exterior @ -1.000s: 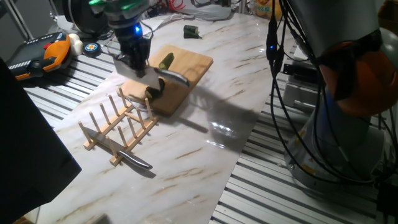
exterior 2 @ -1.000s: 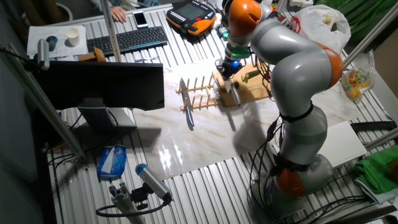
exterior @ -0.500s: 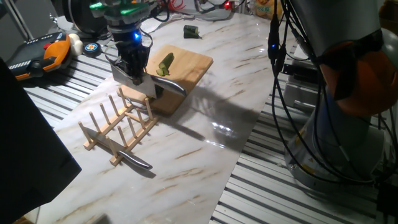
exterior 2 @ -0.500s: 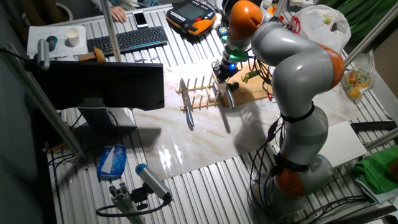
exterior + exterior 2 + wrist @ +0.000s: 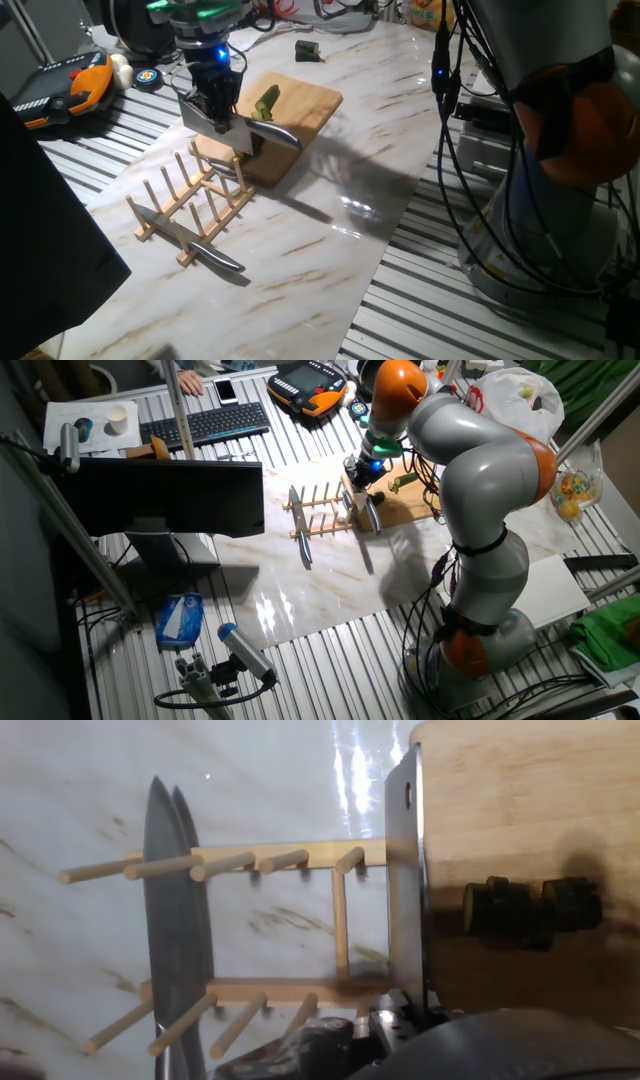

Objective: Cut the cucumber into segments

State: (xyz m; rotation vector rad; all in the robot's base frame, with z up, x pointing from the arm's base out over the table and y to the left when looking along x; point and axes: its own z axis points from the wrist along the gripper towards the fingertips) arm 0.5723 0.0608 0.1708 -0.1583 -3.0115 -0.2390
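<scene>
Gripper [image 5: 218, 108]: clamped on the cleaver [image 5: 405, 890], your blade now shifting sideways | Change: a second ago it was at the board's near end; it is now hanging beside the segments [image 5: 530, 906] | Cucumber [image 5: 267, 100]: lying uncut farther up the wooden board [image 5: 310, 105]; you are probably repositioning for another cut | Rack [image 5: 190, 200]: holding a spare knife [image 5: 175, 920].

No legible text, label, brand or number on anything in view.

One fixed camera views the tabletop [image 5: 330, 150] low and close; the other looks down from afar; both share the wooden rack [image 5: 190, 205].
</scene>
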